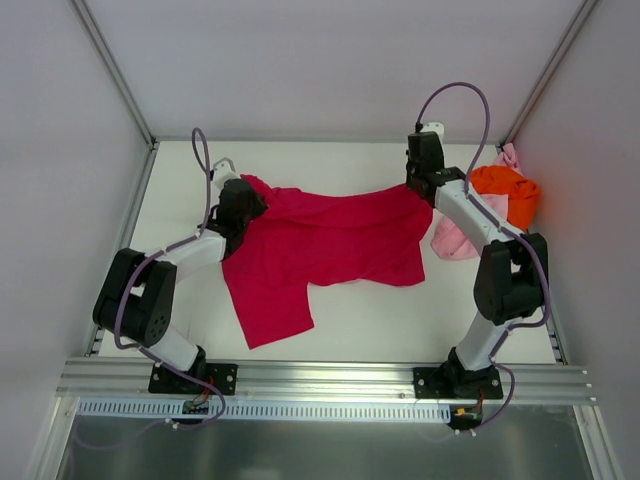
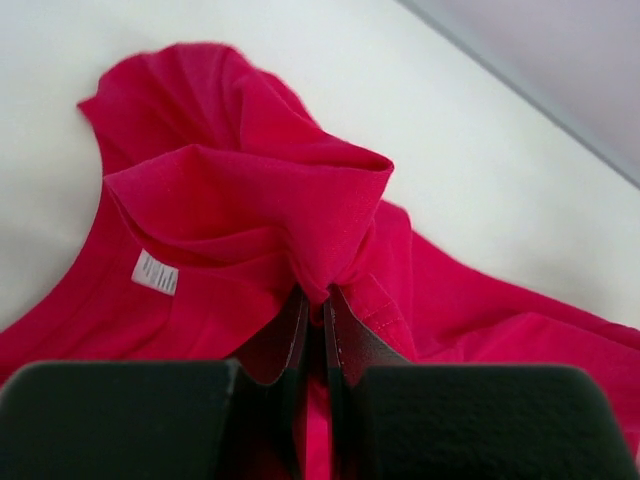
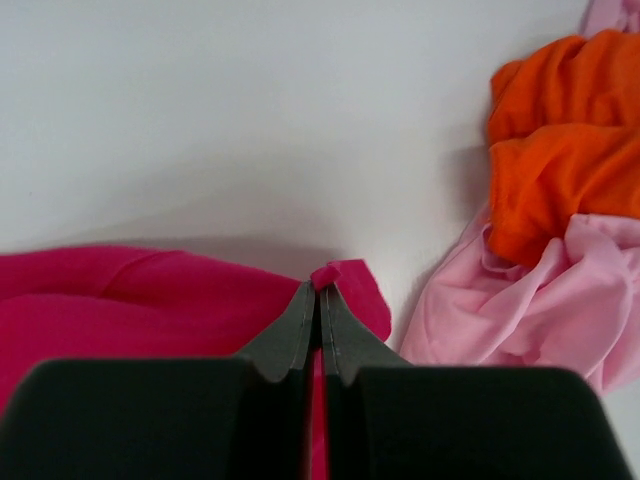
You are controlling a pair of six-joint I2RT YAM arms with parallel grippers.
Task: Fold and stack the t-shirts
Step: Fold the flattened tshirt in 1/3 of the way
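Left claw (image 2: 317,300) and right claw (image 3: 320,292) each clamp 1 edge of red t-shirt (image 1: 330,240) spread between them, apparently for folding.

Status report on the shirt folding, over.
Left gripper and right gripper shut on crimson t-shirt. Orange t-shirt and pink t-shirt heaped at right, nothing blocking.

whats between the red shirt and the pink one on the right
Between the crimson t-shirt and the pale pink t-shirt, only a narrow wedge of bare table, shown in the right wrist view.
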